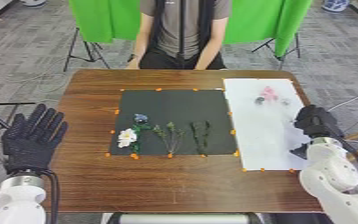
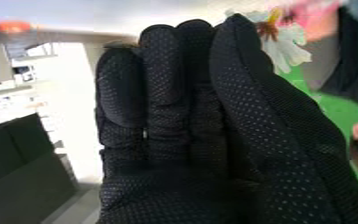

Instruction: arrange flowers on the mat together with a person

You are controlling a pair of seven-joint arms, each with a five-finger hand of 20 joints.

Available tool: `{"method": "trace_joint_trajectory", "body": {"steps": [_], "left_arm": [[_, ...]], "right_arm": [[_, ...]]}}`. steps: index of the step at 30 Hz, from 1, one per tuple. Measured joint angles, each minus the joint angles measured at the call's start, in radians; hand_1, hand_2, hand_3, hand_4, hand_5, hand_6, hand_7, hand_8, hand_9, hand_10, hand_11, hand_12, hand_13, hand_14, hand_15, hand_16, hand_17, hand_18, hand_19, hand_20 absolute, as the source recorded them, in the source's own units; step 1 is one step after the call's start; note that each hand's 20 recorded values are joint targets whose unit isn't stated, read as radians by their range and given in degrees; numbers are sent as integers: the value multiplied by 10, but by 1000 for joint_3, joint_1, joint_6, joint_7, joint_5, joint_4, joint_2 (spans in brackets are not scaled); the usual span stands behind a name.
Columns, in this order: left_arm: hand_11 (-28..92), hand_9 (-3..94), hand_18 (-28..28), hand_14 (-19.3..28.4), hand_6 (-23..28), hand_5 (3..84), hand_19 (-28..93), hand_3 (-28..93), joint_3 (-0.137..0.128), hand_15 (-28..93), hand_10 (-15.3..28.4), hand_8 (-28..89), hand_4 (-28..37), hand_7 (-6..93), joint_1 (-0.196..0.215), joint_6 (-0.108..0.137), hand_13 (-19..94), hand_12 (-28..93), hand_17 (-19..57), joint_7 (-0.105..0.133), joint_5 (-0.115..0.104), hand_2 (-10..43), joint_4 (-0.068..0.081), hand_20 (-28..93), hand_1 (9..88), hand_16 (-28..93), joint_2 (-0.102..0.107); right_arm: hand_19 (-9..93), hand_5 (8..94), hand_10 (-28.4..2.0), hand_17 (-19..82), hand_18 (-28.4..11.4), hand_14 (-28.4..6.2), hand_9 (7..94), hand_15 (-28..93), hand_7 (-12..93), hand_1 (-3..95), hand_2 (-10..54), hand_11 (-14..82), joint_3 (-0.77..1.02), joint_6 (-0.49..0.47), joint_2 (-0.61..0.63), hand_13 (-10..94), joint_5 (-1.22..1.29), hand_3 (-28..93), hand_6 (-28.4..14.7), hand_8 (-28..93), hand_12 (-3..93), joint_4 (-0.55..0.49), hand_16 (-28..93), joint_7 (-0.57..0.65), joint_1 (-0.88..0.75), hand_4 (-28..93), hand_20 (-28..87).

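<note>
Head view: a dark mat (image 1: 184, 102) lies on the brown wooden table (image 1: 171, 187), with a white sheet (image 1: 260, 127) just beside it on the robot's right. Small orange markers (image 1: 169, 155) sit along the edges of the mat and sheet.

Near the dark mat's left edge are 2 blooms: a white flower (image 1: 127, 138) with green leaves, and a small blue flower (image 1: 141, 118) just beyond it. Thin green sprigs (image 1: 173, 138) lie to the right of these, and darker green stems (image 1: 200, 137) are farther right, all on the mat. A pink flower (image 1: 269, 92) lies towards the far end of the white sheet, with small greyish pieces (image 1: 260, 100) near it.

The left hand (image 1: 29, 147) is beside the table's left edge, palm open, its fingers straight and spread apart. The right hand (image 1: 314, 121) is at the white sheet's right edge; whether it touches the sheet, I cannot tell. In the right wrist view, the fingers of the right hand (image 2: 189, 145) are curled in and close together, and a white bloom (image 2: 288, 45) with a yellow-orange centre shows near the fingertips. Whether the bloom touches the glove, I cannot tell.
</note>
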Motion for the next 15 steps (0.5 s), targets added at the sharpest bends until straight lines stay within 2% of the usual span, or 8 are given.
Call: {"method": "trace_joint_trajectory", "body": {"steps": [4, 8, 15], "left_arm": [[218, 410, 125, 136, 73, 450, 361, 711, 1, 314, 147, -122, -283, 196, -3, 0, 296, 77, -41, -1, 0, 145, 1, 97, 307, -97, 5], [219, 410, 125, 136, 74, 451, 361, 711, 5, 314, 147, -122, -283, 196, -12, 0, 296, 78, -41, -2, 0, 145, 7, 97, 307, -97, 11], [217, 409, 125, 137, 74, 450, 360, 710, 12, 314, 149, -122, -283, 196, -27, -1, 296, 77, -41, -4, 0, 146, 13, 97, 307, -97, 21]], "right_arm": [[704, 637, -75, 381, -132, -36, 790, 439, 473, 636, -64, 130, 2, 55, -12, 638, -24, 595, 27, -6, 462, -59, 479, 3, -17, -283, 386], [699, 637, -76, 377, -132, -35, 789, 435, 474, 636, -64, 129, -45, 40, -11, 637, -7, 596, 28, -7, 460, -146, 480, -45, 2, -283, 386], [701, 644, -75, 379, -136, -38, 795, 434, 470, 624, -69, 125, -304, 15, -11, 644, 21, 617, 31, -16, 453, -183, 478, -176, 196, -283, 389]]}}
